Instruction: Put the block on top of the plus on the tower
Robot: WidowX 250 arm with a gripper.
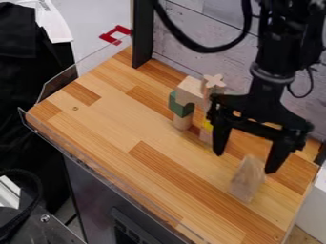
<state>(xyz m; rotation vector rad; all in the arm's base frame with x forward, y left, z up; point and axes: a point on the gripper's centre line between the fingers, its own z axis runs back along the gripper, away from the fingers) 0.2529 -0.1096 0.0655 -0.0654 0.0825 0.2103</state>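
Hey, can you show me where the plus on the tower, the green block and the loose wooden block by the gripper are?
Plus (214,80): camera view, on its top.
Green block (181,106): camera view, on its side.
Loose wooden block (246,182): camera view, mid-face.

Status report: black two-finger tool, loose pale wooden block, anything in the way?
Tool open. Wooden block standing on striped wooden tabletop, ungripped. Stacked wooden-block tower close by, possible bump risk.

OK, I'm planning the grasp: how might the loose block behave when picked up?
The block looks like bare wood, so probably stiff and fairly light. It stands taller than wide, so a nudge might tip it.
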